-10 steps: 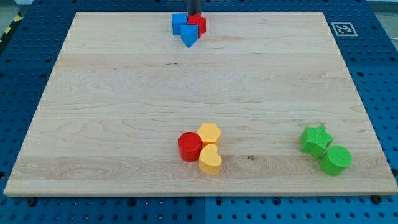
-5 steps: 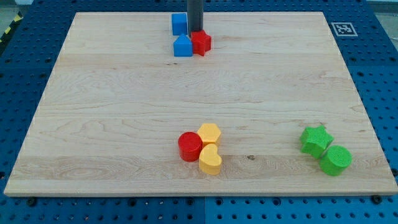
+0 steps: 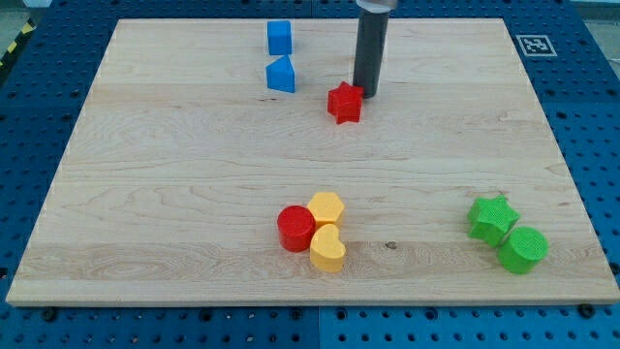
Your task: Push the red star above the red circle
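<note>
The red star [image 3: 345,102] lies on the wooden board in the upper middle. My tip [image 3: 365,93] stands just to the star's upper right, touching or nearly touching it. The red circle [image 3: 295,228] sits low on the board, below and a little left of the star, pressed against a yellow hexagon [image 3: 326,208] and a yellow heart [image 3: 327,249].
A blue cube [image 3: 279,37] and a blue triangular block [image 3: 282,75] sit near the board's top edge, left of the star. A green star [image 3: 492,217] and a green circle [image 3: 523,249] sit at the lower right. A marker tag [image 3: 532,45] is at the top right corner.
My tip has moved down and to the right, pushing the red star away from the blue blocks. The blue triangular block was shifted down and left behind; the blue cube stays near the top.
</note>
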`<move>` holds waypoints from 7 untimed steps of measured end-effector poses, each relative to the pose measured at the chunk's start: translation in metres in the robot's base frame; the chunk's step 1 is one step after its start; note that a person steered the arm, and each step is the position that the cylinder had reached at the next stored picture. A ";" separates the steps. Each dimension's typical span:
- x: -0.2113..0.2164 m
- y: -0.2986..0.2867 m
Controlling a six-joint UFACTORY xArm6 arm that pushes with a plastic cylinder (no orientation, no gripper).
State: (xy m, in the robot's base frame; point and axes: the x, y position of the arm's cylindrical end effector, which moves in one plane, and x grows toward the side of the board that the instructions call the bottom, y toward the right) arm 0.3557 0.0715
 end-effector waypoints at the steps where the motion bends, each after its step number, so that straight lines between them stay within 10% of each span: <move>1: 0.018 -0.001; 7: 0.052 -0.081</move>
State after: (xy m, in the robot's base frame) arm 0.4080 -0.0097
